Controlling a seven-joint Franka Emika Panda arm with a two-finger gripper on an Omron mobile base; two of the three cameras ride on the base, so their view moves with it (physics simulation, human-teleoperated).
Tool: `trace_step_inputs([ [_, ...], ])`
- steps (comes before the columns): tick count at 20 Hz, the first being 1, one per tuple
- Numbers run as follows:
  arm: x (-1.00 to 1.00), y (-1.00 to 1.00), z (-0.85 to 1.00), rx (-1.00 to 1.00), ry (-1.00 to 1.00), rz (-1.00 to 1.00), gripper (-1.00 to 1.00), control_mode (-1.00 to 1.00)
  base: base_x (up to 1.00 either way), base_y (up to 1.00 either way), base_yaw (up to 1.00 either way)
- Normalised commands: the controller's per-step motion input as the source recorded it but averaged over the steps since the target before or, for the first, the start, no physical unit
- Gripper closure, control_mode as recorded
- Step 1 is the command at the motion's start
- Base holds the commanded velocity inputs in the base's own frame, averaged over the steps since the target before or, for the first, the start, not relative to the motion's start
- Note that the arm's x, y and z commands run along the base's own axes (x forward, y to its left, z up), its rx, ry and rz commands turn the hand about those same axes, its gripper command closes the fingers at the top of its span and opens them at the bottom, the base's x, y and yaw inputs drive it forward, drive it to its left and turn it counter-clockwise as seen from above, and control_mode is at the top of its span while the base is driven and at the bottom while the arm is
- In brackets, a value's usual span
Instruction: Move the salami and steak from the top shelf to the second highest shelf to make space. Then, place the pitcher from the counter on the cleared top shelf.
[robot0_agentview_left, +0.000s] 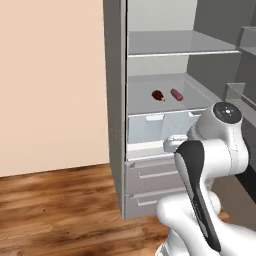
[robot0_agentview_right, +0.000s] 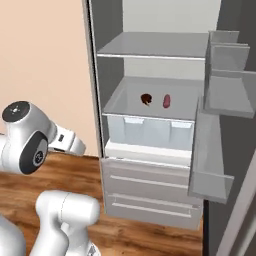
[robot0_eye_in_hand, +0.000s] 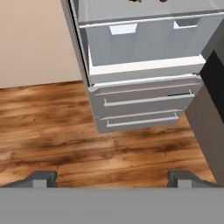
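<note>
1. The salami (robot0_agentview_left: 176, 94) is seen lying flat on the second highest shelf (robot0_agentview_left: 145, 102), at about 3 o'clock from the steak (robot0_agentview_left: 158, 95) and just beside it, not touching. In the right base view the salami (robot0_agentview_right: 166, 101) is likewise placed at 3 o'clock of the steak (robot0_agentview_right: 146, 99).
2. The steak is seen resting on the same grey panel, near the middle of its width, with its tan tip turned toward the front rim.
3. The second highest shelf (robot0_agentview_right: 129, 102) is joined at its front rim to translucent bluish drawer fronts (robot0_agentview_right: 150, 131). In the hand view these drawer fronts (robot0_eye_in_hand: 144, 41) are located at 12 o'clock, and both meats are cut off by the top edge.
4. The top shelf (robot0_agentview_left: 165, 44) is located at 12 o'clock above the meats; its thin whitish front rim is visible. In the right base view the top shelf (robot0_agentview_right: 155, 47) is shown bare.
5. Grey lower drawers (robot0_eye_in_hand: 140, 105) with bar handles are found below the white ledge, at 6 o'clock of the bluish fronts.
6. The fridge door (robot0_agentview_right: 220, 100), fitted with shelf bins, is swung open at 3 o'clock.
7. A wooden floor (robot0_eye_in_hand: 52, 131) and a peach wall (robot0_agentview_left: 50, 85) are found at 9 o'clock of the fridge.
8. The gripper (robot0_eye_in_hand: 113, 178) is held spread wide, with nothing between its finger tips (robot0_eye_in_hand: 41, 178), and is directed at the floor before the lower drawers.
</note>
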Motion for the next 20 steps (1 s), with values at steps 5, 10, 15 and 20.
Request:
trace_step_inputs([
  [5,0.0,0.0,0.0,0.0,0.0,0.0,-1.0,1.0,-0.34,0.43,-0.42],
  [10,0.0,0.0,0.0,0.0,0.0,0.0,-1.0,1.0,-0.25,0.3,-0.46],
  [15,0.0,0.0,0.0,0.0,0.0,0.0,-1.0,1.0,-0.29,0.14,-0.48],
  [20,0.0,0.0,0.0,0.0,0.0,0.0,-1.0,1.0,-0.3,0.05,-0.52],
])
